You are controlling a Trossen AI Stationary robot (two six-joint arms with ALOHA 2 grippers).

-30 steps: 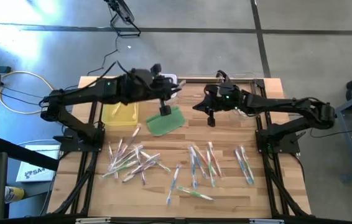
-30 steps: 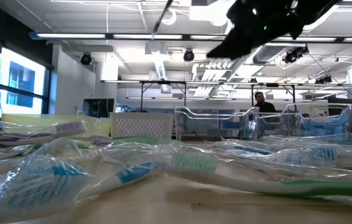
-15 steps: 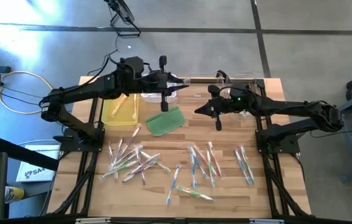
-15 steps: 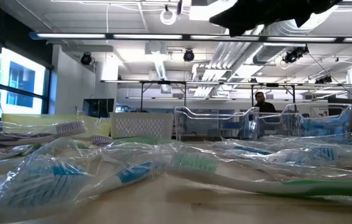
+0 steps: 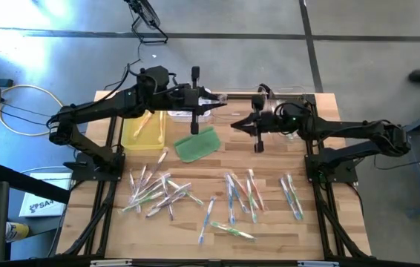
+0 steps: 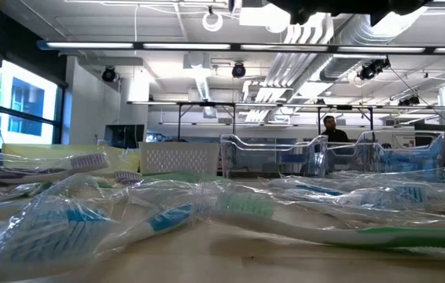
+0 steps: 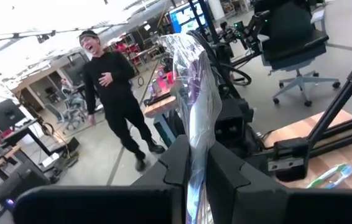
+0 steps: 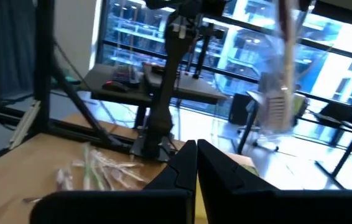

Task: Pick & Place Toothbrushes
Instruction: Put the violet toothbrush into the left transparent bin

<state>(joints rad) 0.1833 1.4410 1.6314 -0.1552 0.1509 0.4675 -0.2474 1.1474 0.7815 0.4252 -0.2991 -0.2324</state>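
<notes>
My left gripper point(image 5: 195, 124) is raised above the far middle of the table, over the green pad's far edge, and is shut on a toothbrush point(image 7: 191, 81) in a clear shiny wrapper. The right wrist view shows that toothbrush point(image 8: 280, 74) upright in the air. My right gripper point(image 5: 257, 144) hovers right of the green pad, shut and holding nothing point(image 8: 196, 146). Loose wrapped toothbrushes lie flat on the wood in a left pile point(image 5: 158, 191), a middle pile point(image 5: 241, 194) and a right group point(image 5: 291, 194), and fill the low view's foreground point(image 6: 167, 216). My left gripper pinches the wrapped toothbrush between its two fingers point(image 7: 179, 155). The wrapper point(image 7: 194, 134) rises out from between the fingertips and most of the toothbrush stands beyond them. It is lifted clear of the table. Which end of it sits between the fingers is hidden by them.
A flat green pad point(image 5: 197, 143) lies at the table's middle, a yellow tray point(image 5: 143, 130) to its left. A white basket point(image 6: 179, 157) and clear bins point(image 6: 277, 153) stand along the far edge. People are in the room beyond point(image 7: 111, 93), point(image 6: 329, 126).
My left gripper has risen a little higher and shifted a little toward the far edge, carrying the wrapped toothbrush up with it. In the low view, the dark arm has climbed mostly out past the top of the picture.
</notes>
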